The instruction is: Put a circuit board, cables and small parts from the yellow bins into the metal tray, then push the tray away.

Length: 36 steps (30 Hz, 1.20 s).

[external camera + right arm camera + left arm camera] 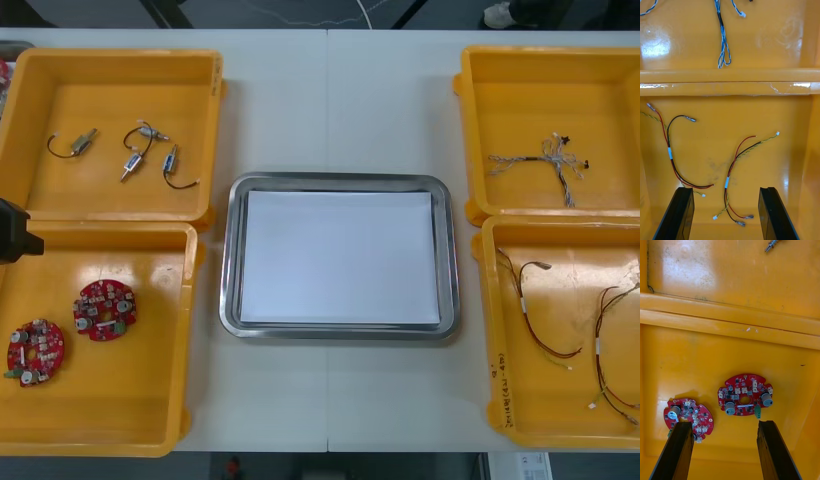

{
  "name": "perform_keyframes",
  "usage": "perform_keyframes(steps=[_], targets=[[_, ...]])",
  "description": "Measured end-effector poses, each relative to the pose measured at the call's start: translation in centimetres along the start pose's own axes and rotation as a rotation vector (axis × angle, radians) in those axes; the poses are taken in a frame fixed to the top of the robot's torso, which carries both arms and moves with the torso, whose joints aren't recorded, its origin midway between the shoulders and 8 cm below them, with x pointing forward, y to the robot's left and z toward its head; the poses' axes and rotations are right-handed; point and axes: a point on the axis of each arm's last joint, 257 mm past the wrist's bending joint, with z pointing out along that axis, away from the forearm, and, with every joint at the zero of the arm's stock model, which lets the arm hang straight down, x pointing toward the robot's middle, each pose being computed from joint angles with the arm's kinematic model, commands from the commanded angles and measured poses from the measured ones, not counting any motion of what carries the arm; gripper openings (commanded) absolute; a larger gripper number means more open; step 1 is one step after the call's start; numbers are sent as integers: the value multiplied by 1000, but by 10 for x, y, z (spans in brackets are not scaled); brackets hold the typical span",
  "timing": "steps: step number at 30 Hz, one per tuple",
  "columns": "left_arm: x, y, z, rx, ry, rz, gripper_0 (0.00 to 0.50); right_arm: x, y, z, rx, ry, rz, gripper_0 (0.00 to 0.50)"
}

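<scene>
Two hands hang with fingers spread apart, gripping nothing. Just ahead of our left hand (725, 424), in line with its gap, lies a board (745, 400); a second board (688, 419) sits by one fingertip. Our right hand (725, 189) hovers over a cable (735, 176) whose end lies between its fingers. Between both hands, the tray (452, 260) rests on the surface (330, 100), white inside.
</scene>
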Motion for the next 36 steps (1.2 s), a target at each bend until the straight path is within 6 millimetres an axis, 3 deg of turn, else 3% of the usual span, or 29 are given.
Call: perform_keyframes(steps=[36], targets=[[0,0,0,0,0,0,500,0,0,0,0,0,0,500]])
